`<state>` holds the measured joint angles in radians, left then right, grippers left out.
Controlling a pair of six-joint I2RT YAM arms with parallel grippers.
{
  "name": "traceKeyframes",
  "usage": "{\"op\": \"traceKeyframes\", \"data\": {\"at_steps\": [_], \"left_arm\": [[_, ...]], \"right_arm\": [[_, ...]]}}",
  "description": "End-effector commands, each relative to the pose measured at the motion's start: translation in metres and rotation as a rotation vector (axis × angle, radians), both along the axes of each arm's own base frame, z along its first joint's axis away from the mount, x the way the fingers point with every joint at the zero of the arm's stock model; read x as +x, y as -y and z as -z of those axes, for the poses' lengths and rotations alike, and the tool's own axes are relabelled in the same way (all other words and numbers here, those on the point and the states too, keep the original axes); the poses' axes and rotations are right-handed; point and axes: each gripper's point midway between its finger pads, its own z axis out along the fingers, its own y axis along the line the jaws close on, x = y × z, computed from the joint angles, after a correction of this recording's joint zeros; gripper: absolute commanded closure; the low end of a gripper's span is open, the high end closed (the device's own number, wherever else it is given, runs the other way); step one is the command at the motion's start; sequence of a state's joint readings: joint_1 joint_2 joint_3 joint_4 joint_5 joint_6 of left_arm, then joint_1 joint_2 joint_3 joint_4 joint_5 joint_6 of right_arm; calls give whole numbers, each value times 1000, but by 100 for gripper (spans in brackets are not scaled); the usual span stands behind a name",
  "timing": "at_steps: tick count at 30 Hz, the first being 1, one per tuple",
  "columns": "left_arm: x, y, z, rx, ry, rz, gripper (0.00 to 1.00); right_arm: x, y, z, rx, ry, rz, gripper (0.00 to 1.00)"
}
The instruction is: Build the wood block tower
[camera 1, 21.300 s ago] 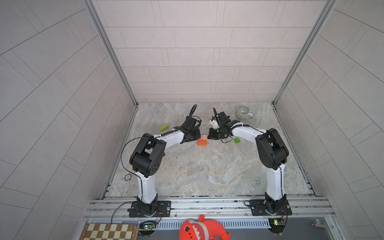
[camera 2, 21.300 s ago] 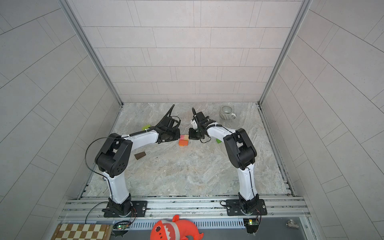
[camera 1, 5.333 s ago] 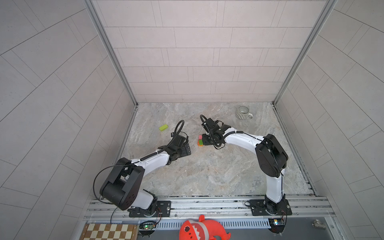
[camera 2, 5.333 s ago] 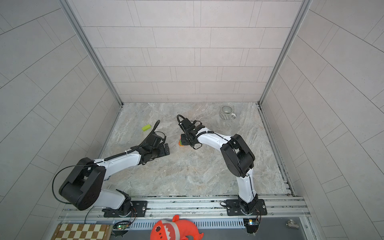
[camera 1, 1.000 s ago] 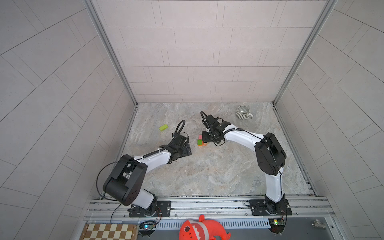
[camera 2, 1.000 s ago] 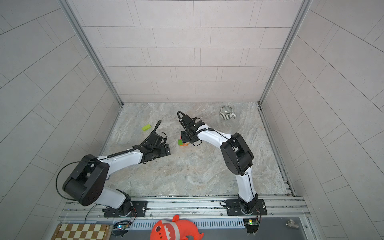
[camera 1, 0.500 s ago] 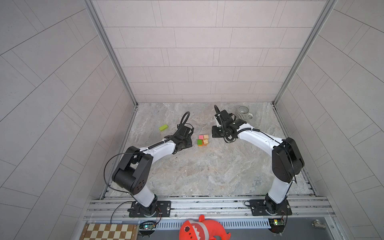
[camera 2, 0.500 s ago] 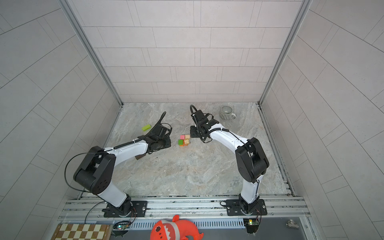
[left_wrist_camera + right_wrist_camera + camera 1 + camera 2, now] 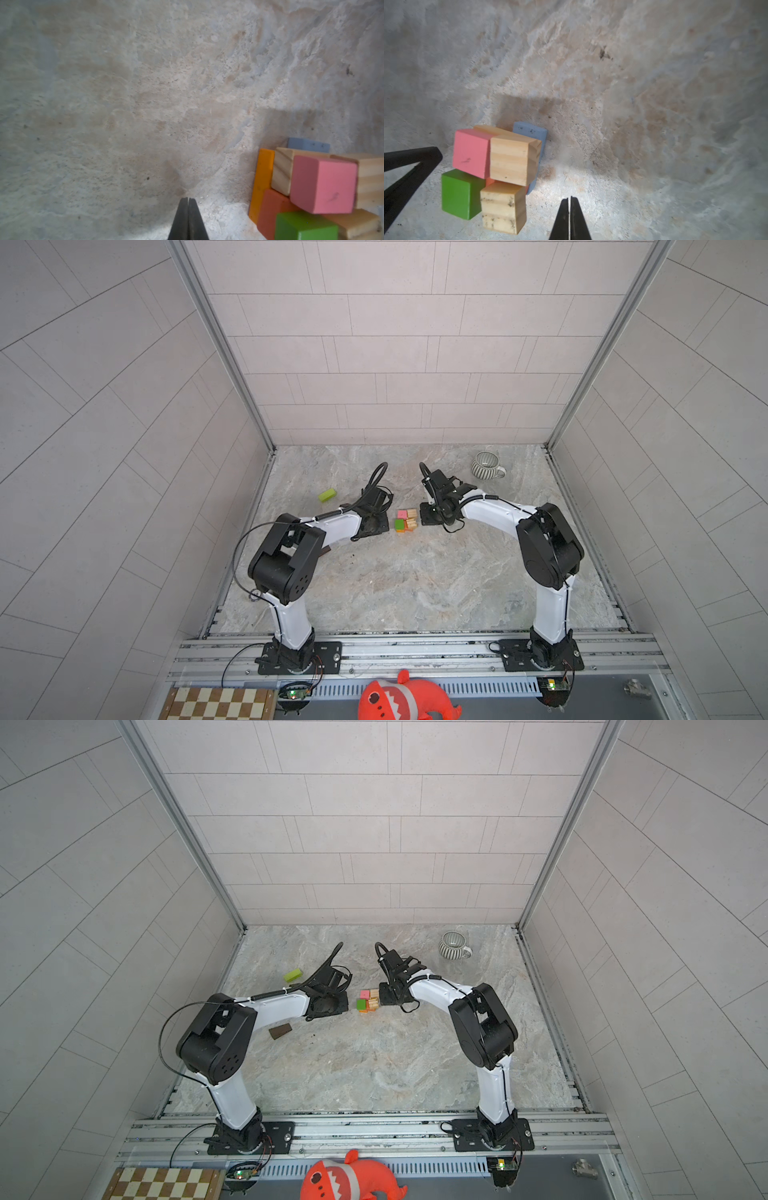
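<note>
A gap between placements is judged to be in hand: nothing is being carried, and loose pieces are not yet added.

Farthest left, a lime-green flat wooden block is seen lying alone on the grey marbled tabletop, well apart from the rest. A dark brown wooden block lies nearer the front, beside the left arm. Neither is probably to be fetched next; both closed grippers are to move in against the stack from either side. That calls for closed jaws, a short move inwards and a gentle touch, so that nothing is knocked.

The left gripper is held just left of the stack, its fingers pressed together with nothing between them.

The wood block tower is found mid-table between the two grippers, touched by neither. It is seen as a low, squat cluster rather than a column. A pink cube and a tan wooden block sit side by side, with a green cube and a second tan block next to them. An orange plank and a pale blue piece are tucked at the edges. The exact layering cannot be told.

The right gripper is held just right of the stack, likewise closed and empty.

At the far right, a grey-and-white striped mug is set apart.
</note>
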<state>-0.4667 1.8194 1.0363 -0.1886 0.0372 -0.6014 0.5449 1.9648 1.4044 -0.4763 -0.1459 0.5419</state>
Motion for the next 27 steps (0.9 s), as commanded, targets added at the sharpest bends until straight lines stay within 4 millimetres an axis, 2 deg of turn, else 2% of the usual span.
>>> {"op": "traceKeyframes", "data": {"at_steps": [1,10,22,27], "left_arm": [[8,7,-2,-23,5,13,100],[8,24,5,-63,-2,18,100],[7,43,2,-76,7,38,100],[5,44,1,-74,8,37,100]], "right_arm": [[2,-5,-1,-6,2,-8,94],[1,-17,12,-1,-11,-22,94],[2,-27,12,18,-4,-39,93],[2,-30,12,26,-1,-46,93]]}}
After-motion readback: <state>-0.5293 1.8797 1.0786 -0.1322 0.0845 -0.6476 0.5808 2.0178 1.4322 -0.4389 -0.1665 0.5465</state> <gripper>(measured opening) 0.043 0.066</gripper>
